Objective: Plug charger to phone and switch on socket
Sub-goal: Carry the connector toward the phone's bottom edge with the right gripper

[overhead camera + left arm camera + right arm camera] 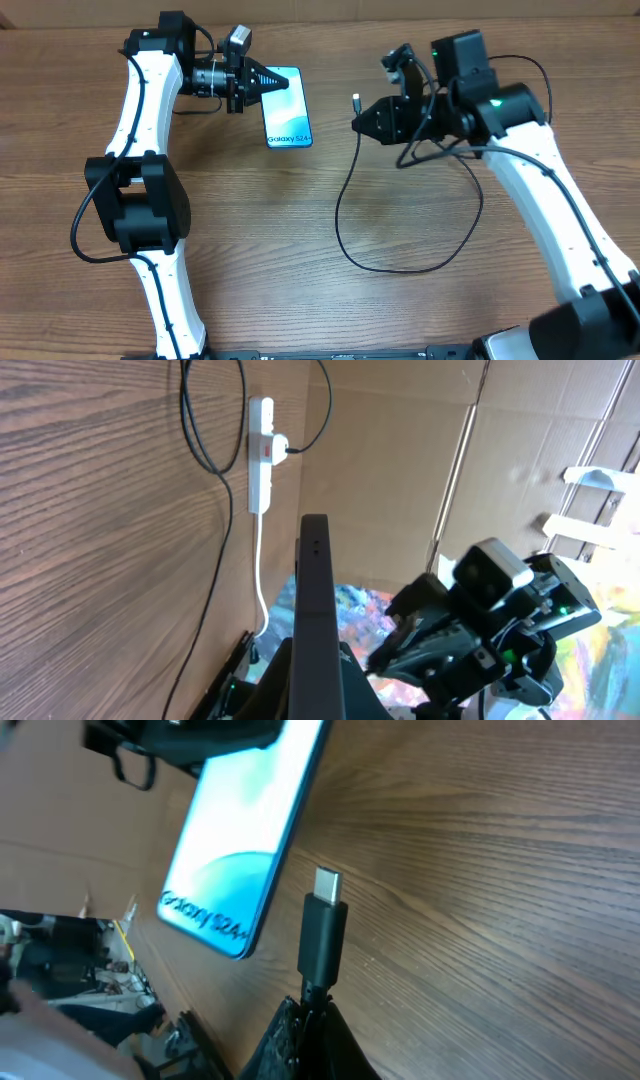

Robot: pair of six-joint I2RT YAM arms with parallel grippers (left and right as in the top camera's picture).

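The phone (287,112), its light blue screen lit, is at the far middle of the table; it shows edge-on in the left wrist view (316,590) and flat in the right wrist view (245,830). My left gripper (266,82) (316,685) is shut on the phone's far end. My right gripper (358,118) (315,1015) is shut on the charger just behind its connector tip (326,920), right of the phone and apart from it. The black cable (340,225) loops toward the front. The socket (261,455), with the white plug (283,448) in it, shows only in the left wrist view.
The wooden table (300,250) fills the overhead view. The socket's thick white cord (260,575) runs toward the table edge. A cardboard wall (400,450) stands behind the socket. My right arm (490,625) shows in the left wrist view.
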